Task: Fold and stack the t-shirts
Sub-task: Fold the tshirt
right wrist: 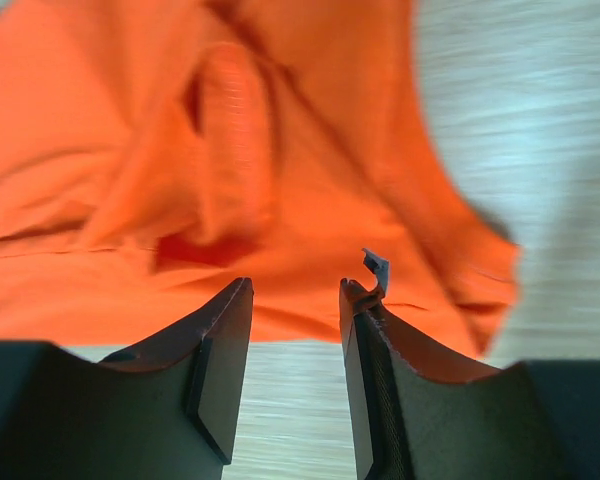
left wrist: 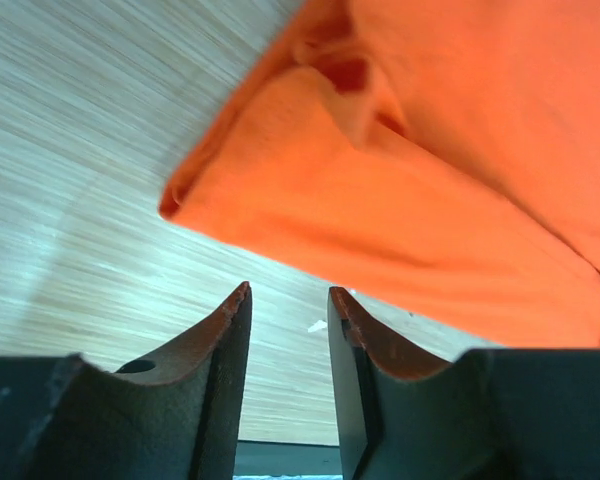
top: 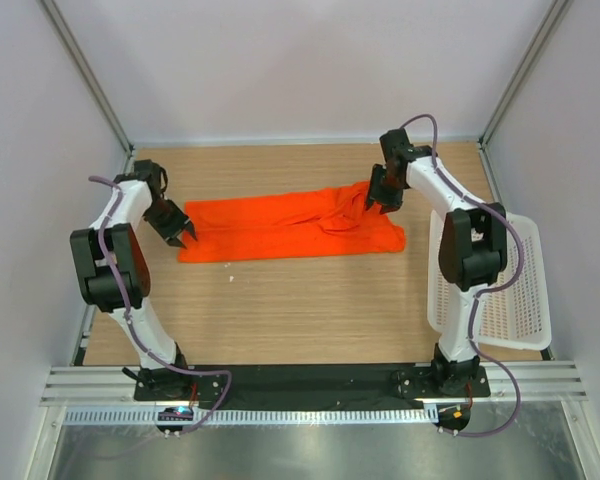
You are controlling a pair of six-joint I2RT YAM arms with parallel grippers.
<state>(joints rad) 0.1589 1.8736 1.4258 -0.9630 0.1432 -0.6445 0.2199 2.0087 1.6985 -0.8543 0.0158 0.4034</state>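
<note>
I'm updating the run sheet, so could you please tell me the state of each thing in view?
orange-red t-shirt: folded into a long band, right end rumpled, ungripped.
left gripper: open, empty, by the shirt's left end.
right gripper: open, empty, over the shirt's right end.
white lattice basket: no shirt in it.

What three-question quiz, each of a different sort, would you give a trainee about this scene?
1. True or false: the shirt lies in the basket.
2. Which claw is nearer the basket? A) left claw B) right claw
3. Short answer: what does each claw hold?

Key:
1. False. It lies on the table, left of the basket.
2. B.
3. Nothing. Both are open at the shirt's ends.
</note>
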